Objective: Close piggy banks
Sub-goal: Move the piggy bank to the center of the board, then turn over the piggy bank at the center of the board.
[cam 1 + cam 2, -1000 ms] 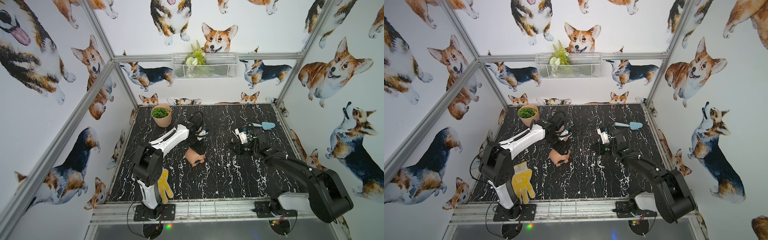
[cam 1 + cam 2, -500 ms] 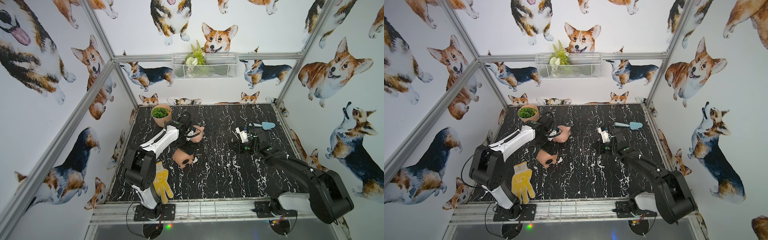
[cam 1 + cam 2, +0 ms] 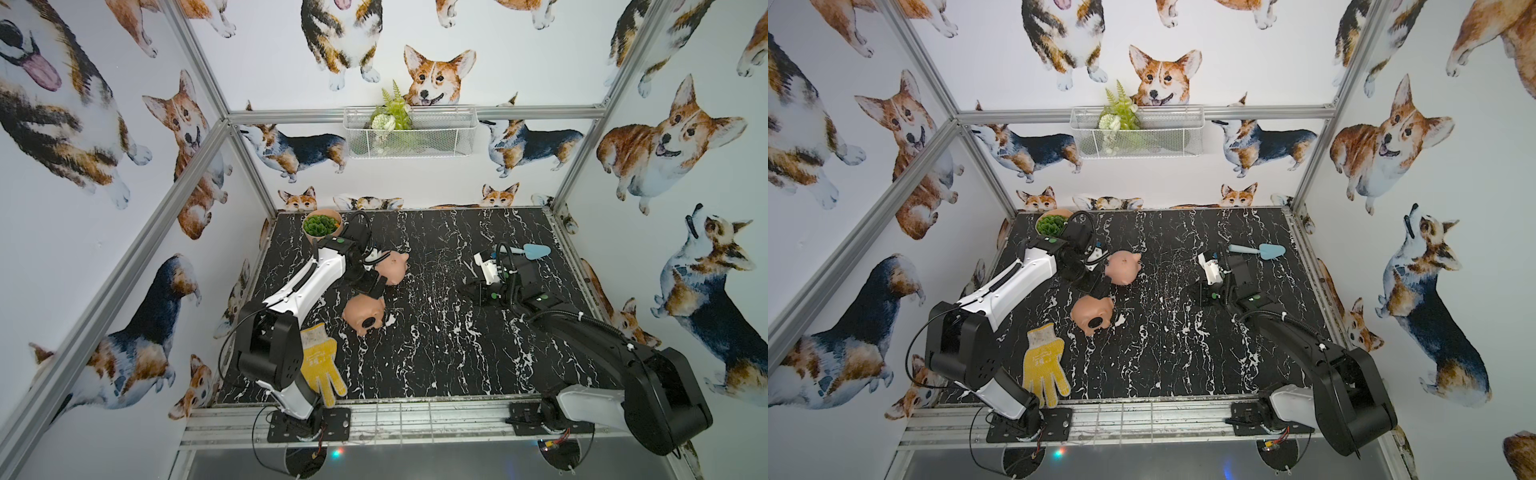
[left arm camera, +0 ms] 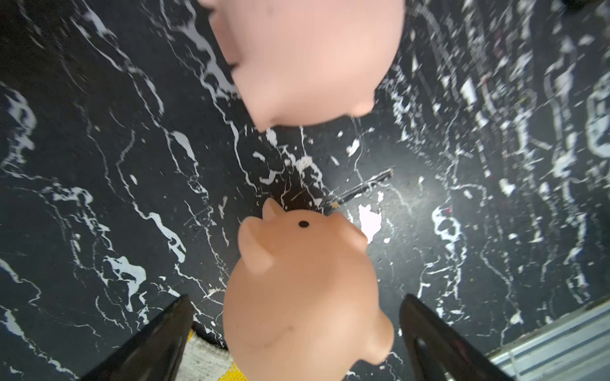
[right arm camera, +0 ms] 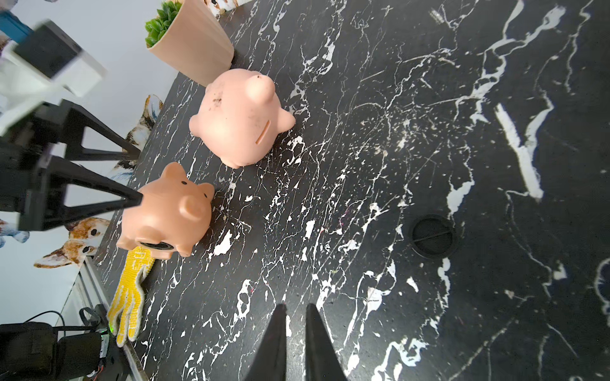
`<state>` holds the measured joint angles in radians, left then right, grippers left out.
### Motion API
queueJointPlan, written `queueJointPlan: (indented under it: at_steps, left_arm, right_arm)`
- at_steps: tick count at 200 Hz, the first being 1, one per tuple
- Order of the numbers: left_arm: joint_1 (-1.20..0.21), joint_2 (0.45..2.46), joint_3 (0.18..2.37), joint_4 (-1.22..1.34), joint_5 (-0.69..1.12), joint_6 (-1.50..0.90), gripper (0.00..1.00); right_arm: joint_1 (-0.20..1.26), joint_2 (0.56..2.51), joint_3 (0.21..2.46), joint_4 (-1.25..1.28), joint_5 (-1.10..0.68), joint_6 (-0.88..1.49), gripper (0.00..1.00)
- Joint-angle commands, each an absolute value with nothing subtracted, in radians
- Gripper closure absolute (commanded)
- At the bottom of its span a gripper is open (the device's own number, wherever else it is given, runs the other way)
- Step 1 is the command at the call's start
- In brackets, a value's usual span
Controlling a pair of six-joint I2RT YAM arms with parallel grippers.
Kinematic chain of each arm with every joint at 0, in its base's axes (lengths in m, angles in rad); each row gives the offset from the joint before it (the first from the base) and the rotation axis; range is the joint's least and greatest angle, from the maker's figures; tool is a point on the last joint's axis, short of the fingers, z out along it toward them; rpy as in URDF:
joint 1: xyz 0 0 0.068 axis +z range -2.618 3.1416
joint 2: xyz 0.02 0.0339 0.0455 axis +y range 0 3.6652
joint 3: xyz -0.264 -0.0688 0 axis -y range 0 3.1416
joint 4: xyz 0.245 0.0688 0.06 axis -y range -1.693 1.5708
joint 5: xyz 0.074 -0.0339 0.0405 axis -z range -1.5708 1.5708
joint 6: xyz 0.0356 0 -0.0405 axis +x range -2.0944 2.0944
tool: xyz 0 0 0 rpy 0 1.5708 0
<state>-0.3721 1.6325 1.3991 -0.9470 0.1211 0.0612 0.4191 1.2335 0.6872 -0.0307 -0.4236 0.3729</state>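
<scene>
1. In both top views the tan pig (image 3: 365, 314) lies left of centre on the black marble table (image 3: 436, 365), its belly plug (image 3: 369, 322) seated. The pale pig (image 3: 392, 268) sits just above it, and corgi walls (image 3: 104, 166) ring the cell.
2. Left wrist: my left gripper (image 4: 297, 297) straddles the tan pig, fingers spread, gripping nothing.
3. Right wrist: my right gripper (image 5: 293, 310) is pinched together and empty. A loose plug (image 5: 433, 238) lies at right. I judge fetching it for the pale pig comes next.

Left gripper (image 4: 297, 297) and tan piggy bank (image 3: 365, 316) have shifted toward frame left. Pale piggy bank (image 3: 392, 268), previously hidden behind the arm (image 3: 307, 282), now shows.
</scene>
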Motion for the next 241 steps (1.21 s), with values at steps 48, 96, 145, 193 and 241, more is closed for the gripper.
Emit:
queueJointPlan:
  at_steps: [48,96,145,193,241]
  left_arm:
    - [-0.384,1.691,1.576,-0.757,0.066,-0.252,0.0]
    - [-0.397,1.828,1.655,-0.714,0.029,-0.307,0.01]
    - [-0.4,1.941,1.669,-0.696,0.13,-0.313,0.02]
    - [-0.41,1.912,1.555,-0.621,0.195,-0.344,0.02]
    - [-0.451,1.871,1.475,-0.595,0.206,-0.372,0.02]
  right_arm:
    - [0.419,1.204,0.696,-0.074,-0.382,0.348,0.85]
    - [0.418,1.203,0.698,-0.086,-0.378,0.344,0.85]
    - [0.416,1.202,0.7,-0.095,-0.373,0.343,0.85]
    - [0.413,1.201,0.703,-0.104,-0.362,0.337,0.85]
    - [0.413,1.219,0.7,-0.089,-0.37,0.351,0.85]
